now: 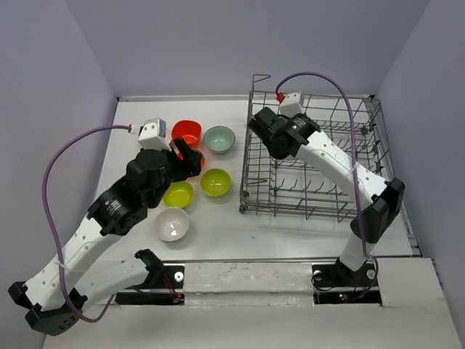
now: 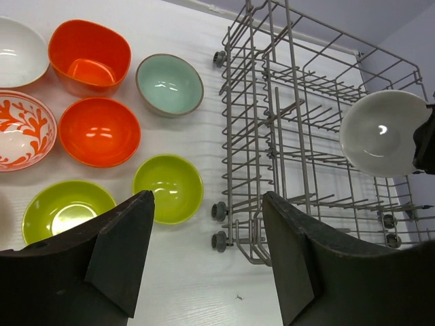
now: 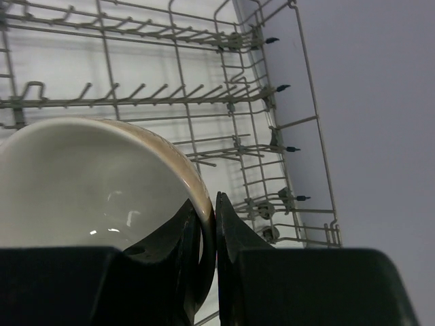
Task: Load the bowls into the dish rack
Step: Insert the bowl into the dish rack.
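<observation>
One red-patterned bowl (image 2: 17, 129) shows only in L wrist view. L gripper (image 2: 207, 197) spread, empty. R gripper (image 3: 207, 217) pinches white bowl (image 3: 88, 183) by rim at dish rack (image 2: 299, 156) left side, mouth tilted leftward.

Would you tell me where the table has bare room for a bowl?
Free: the near table edge right of the white bowl. Crowded: the bowls under the left arm.
</observation>
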Available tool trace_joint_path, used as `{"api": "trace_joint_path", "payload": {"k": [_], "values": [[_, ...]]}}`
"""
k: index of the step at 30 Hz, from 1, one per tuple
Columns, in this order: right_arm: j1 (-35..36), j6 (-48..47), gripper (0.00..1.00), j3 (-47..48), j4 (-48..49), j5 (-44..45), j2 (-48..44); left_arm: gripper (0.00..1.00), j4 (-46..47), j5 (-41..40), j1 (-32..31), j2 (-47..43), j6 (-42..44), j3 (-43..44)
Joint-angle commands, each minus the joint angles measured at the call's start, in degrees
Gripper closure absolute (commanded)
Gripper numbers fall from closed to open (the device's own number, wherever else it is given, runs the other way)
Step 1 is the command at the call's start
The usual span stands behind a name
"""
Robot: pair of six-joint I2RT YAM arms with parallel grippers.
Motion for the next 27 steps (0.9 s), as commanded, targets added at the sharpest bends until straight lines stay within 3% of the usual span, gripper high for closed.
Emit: {"api": "trace_joint_path", "payload": {"k": [1, 27], "values": [[-3.35, 2.42, 0.99, -0.11, -3.08, 7.09, -0.44, 0.26, 2.78, -2.92, -0.22, -4.03, 1.84, -2.27], [-3.88, 0.66, 0.99, -8.81, -3.08, 5.68, 6.60, 0.24, 6.91, -3.37, -0.13, -2.02, 4.21, -6.84]]}}
